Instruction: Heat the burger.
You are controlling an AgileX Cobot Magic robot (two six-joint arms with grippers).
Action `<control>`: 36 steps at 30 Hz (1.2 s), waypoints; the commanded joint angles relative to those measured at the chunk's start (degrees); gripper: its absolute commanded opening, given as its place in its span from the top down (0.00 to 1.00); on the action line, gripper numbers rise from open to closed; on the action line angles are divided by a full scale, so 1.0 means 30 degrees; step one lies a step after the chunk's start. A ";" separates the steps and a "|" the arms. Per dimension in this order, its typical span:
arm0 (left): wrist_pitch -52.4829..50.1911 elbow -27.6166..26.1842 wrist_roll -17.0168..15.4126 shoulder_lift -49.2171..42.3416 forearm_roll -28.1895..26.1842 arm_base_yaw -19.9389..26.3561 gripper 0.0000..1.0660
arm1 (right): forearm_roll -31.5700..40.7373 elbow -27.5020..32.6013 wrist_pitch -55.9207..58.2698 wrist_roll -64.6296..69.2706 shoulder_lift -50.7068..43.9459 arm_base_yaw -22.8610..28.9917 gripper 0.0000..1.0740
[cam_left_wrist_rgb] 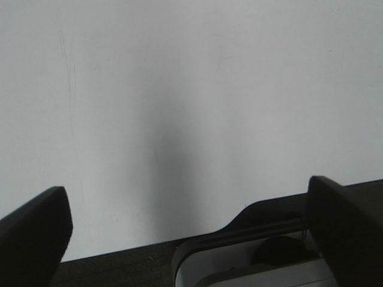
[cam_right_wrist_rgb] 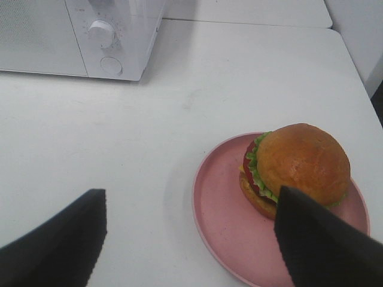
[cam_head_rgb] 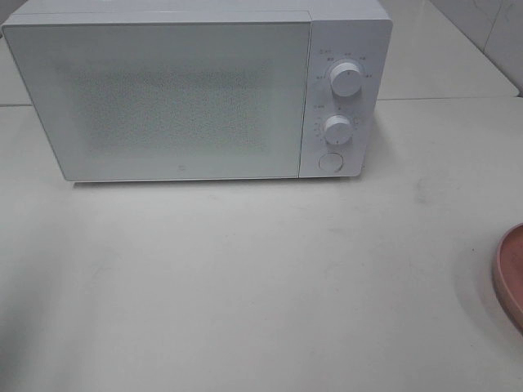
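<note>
At the back of the white counter (cam_head_rgb: 261,286) stands a white microwave (cam_head_rgb: 196,90), its door (cam_head_rgb: 159,98) closed and its control panel on the right side, with two round dials, an upper dial (cam_head_rgb: 346,79) and a lower dial (cam_head_rgb: 337,128), above a round button (cam_head_rgb: 330,162). In the exterior high view only a sliver of the pink plate (cam_head_rgb: 511,273) shows at the right edge of the counter, well apart from the microwave, and neither arm appears there. The right wrist view shows the plate (cam_right_wrist_rgb: 227,221) more fully, with the burger (cam_right_wrist_rgb: 296,170) sitting on it toward one side: a tan-brown domed bun on top, green lettuce and red tomato showing at its edge, and a bottom bun touching the plate. The right end effector (cam_right_wrist_rgb: 191,239) hangs above the counter near the plate with its two dark fingers (cam_right_wrist_rgb: 60,245) spread wide apart and nothing between them; one finger overlaps the burger in the picture, though whether it touches cannot be told. The left end effector (cam_left_wrist_rgb: 191,230) is likewise spread wide and empty, its dark fingertips (cam_left_wrist_rgb: 33,230) framing a plain white surface, with a piece of the robot's own hardware visible beneath.
</note>
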 commanded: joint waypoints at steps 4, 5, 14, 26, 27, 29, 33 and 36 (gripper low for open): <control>-0.1375 0.2024 0.0000 -0.4316 0.0592 0.0076 0.07 | 0.0000 0.0038 -0.0229 -0.0019 -0.0535 -0.0057 0.30; -0.1394 0.2235 0.0000 -0.4947 0.0745 0.0076 0.07 | 0.0000 0.0038 -0.0229 -0.0019 -0.0535 -0.0057 0.30; -0.1280 0.2617 -0.0019 -0.9053 0.0917 0.0076 0.07 | 0.0000 0.0038 -0.0229 -0.0019 -0.0535 -0.0057 0.30; 0.0076 0.3113 -0.0153 -1.3885 0.0879 0.0076 0.07 | 0.0000 0.0038 -0.0229 -0.0019 -0.0535 -0.0057 0.30; 0.0076 0.3113 -0.0153 -1.4267 0.0879 0.0076 0.07 | 0.0000 0.0038 -0.0229 -0.0019 -0.0535 -0.0057 0.30; 0.0076 0.3113 -0.0153 -1.5011 0.0879 0.0076 0.07 | 0.0000 0.0038 -0.0229 -0.0019 -0.0535 -0.0057 0.30; 0.0076 0.3113 -0.0134 -1.5260 0.0974 0.0076 0.07 | 0.0000 0.0038 -0.0229 -0.0019 -0.0535 -0.0057 0.30; 0.0076 0.3113 -0.0172 -1.5183 0.1031 0.0076 0.07 | 0.0000 0.0038 -0.0229 0.0000 -0.0516 -0.0057 0.30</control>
